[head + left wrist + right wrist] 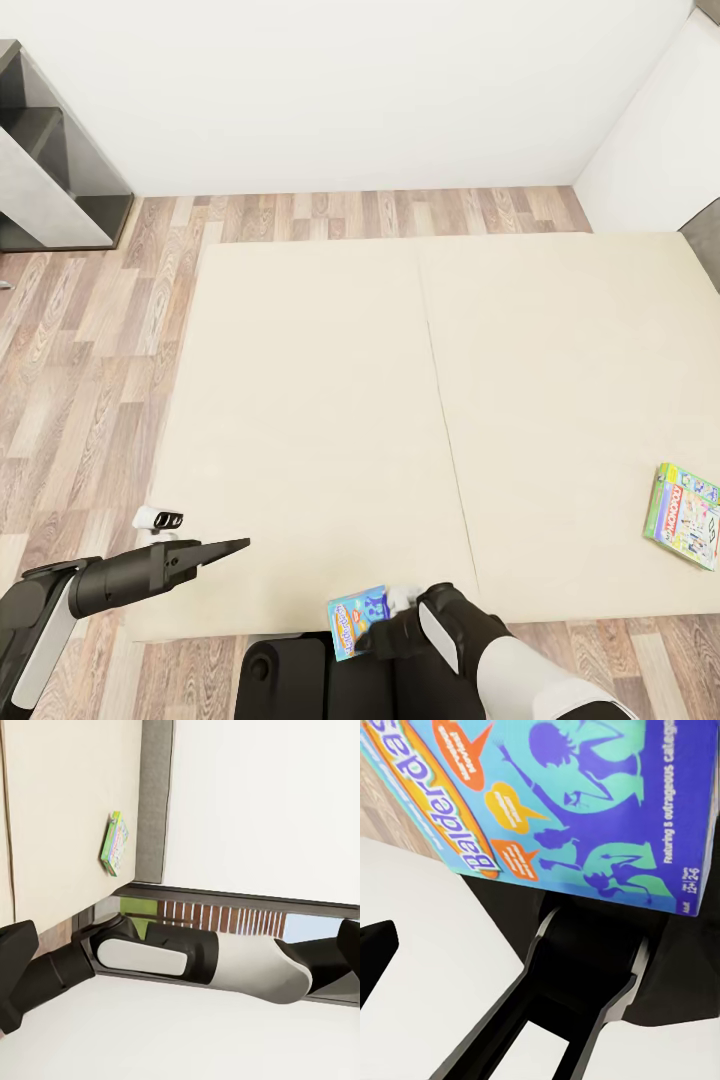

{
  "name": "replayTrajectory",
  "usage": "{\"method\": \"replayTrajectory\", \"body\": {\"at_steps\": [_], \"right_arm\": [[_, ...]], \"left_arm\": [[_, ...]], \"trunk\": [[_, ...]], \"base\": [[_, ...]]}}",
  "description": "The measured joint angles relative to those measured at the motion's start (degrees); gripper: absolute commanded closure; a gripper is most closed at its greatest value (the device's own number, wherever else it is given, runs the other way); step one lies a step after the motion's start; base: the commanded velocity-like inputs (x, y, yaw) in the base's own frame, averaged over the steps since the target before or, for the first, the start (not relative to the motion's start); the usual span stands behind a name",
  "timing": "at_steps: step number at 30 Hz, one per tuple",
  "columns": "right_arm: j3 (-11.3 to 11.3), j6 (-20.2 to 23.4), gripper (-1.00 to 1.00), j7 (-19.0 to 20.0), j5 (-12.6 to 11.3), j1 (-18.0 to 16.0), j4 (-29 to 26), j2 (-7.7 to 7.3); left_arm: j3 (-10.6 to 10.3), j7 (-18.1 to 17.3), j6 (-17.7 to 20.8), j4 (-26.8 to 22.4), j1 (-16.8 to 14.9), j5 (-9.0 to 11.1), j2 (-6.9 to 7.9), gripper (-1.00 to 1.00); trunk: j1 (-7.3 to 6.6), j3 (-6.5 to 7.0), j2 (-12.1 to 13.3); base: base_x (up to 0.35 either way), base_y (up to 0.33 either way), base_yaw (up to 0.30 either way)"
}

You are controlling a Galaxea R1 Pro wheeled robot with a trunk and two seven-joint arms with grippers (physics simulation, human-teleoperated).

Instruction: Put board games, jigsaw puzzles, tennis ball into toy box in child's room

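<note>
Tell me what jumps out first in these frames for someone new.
The big cream bed takes most of the head view, bare except for a green board game lying flat near its right edge. Close to the robot's trunk, the right hand holds a blue Balderdash box at the bed's near edge. The left hand hovers over the bed's near left corner, carrying nothing.

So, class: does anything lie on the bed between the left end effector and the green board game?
Nothing visible does. Bare bed stretches from the left end effector to the green board game.
</note>
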Motion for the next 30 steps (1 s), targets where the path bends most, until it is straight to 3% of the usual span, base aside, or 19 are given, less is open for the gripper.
{"method": "replayTrajectory", "body": {"at_steps": [8,30], "right_arm": [[0.02,-2.5,-1.0,0.44,0.0,0.0,-0.13,-0.04],[0.07,-2.94,-1.0,0.52,-0.3,0.0,-0.15,0.01]], "left_arm": [[0.01,0.0,0.0,0.0,0.0,0.0,0.02,-1.0],[0.0,-0.05,0.05,0.0,0.04,0.0,0.03,-1.0]], "trunk": [[0.0,0.0,0.0],[0.0,0.0,0.0]], "base": [[0.0,0.0,0.0],[0.0,0.0,0.0]]}}
